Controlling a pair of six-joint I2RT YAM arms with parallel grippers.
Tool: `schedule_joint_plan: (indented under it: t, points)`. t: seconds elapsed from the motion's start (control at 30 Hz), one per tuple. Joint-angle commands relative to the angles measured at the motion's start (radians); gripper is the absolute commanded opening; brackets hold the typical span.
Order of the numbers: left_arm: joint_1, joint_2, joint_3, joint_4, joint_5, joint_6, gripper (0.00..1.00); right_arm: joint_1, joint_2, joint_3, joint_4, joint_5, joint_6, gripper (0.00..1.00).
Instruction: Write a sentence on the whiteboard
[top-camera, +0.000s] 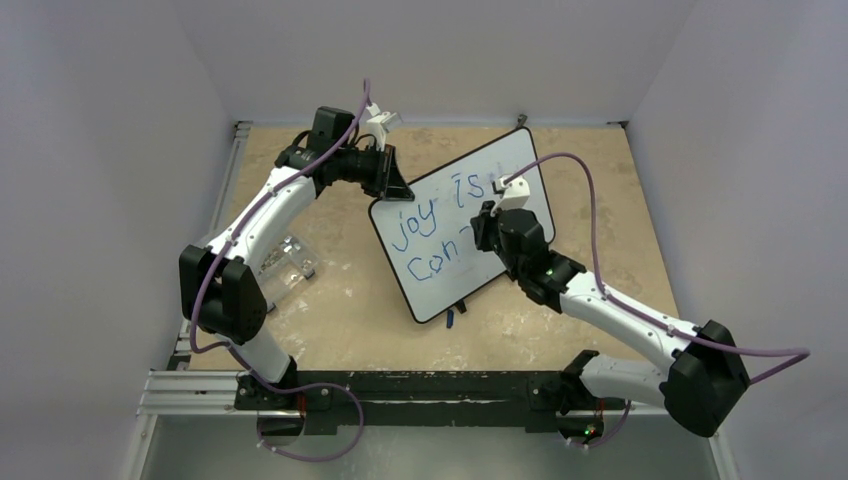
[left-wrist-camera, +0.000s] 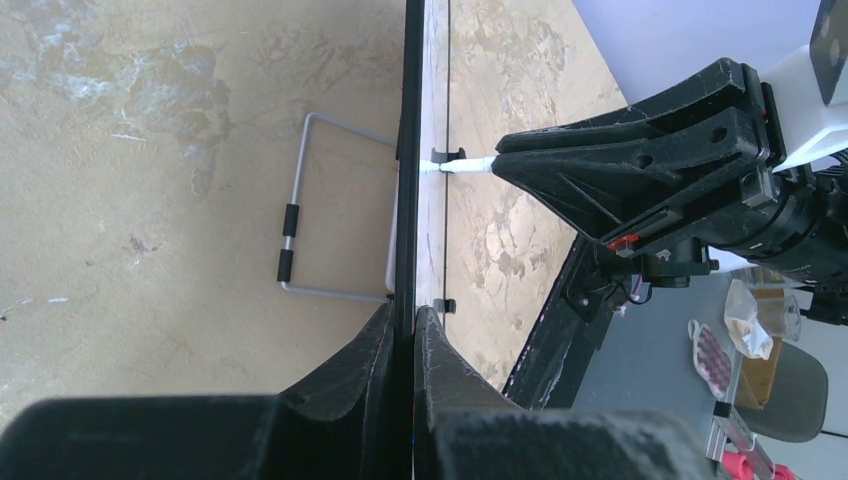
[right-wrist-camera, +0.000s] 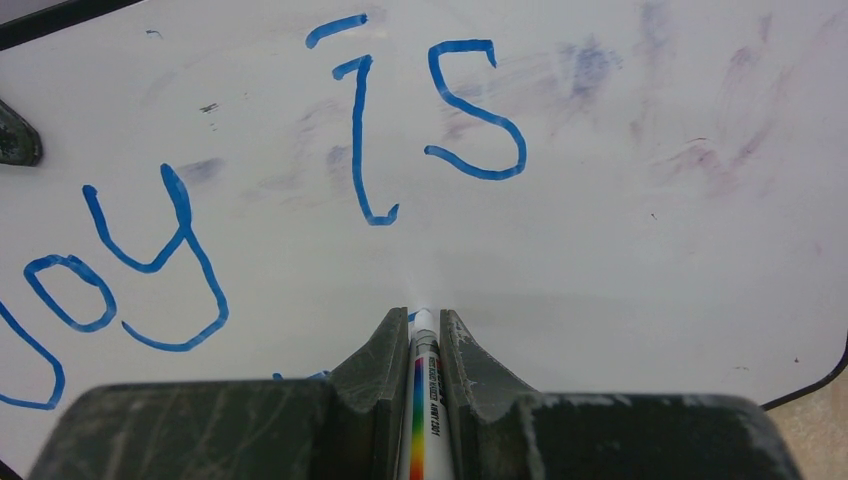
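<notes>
Two grips: left pincer (left-wrist-camera: 411, 318) clamped on the whiteboard (right-wrist-camera: 640, 260) edge, steadying it — right pincer (right-wrist-camera: 425, 322) clamped on the marker (right-wrist-camera: 424, 400), tip apparently touching, sentence (top-camera: 435, 235) unfinished.

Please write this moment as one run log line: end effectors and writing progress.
left end effector: shut on whiteboard edge | right end effector: shut on marker, tip at board | sentence: "joy is" written, second line at "con"

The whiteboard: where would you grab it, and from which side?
Its thin black edge, from the side. The whiteboard stands propped up, so that rim is free and slim enough to fit between fingers; the left fingers clamp it so.
</notes>
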Motion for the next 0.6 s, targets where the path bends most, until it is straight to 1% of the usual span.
schedule_joint_plan:
  t: [0.0, 0.17, 0.27, 0.33, 0.57]
  points:
    - [-0.01, -0.045, 0.006, 0.036, -0.04, 0.049, 0.0, -0.005, -0.025, 0.03, 0.002, 0.028, -0.032, 0.0]
    - [-0.01, -0.04, 0.009, 0.031, -0.038, 0.052, 0.0, -0.005, -0.121, 0.027, 0.0, -0.019, -0.037, 0.0]
    - [-0.01, -0.04, 0.012, 0.026, -0.043, 0.056, 0.0, -0.005, -0.15, 0.04, 0.004, -0.061, -0.038, 0.0]
    - [-0.01, -0.045, 0.011, 0.024, -0.046, 0.058, 0.0, -0.006, -0.145, 0.055, 0.008, -0.079, -0.042, 0.0]
    - [-0.01, -0.046, 0.012, 0.018, -0.053, 0.064, 0.0, -0.005, -0.046, 0.117, 0.01, -0.098, -0.051, 0.0]
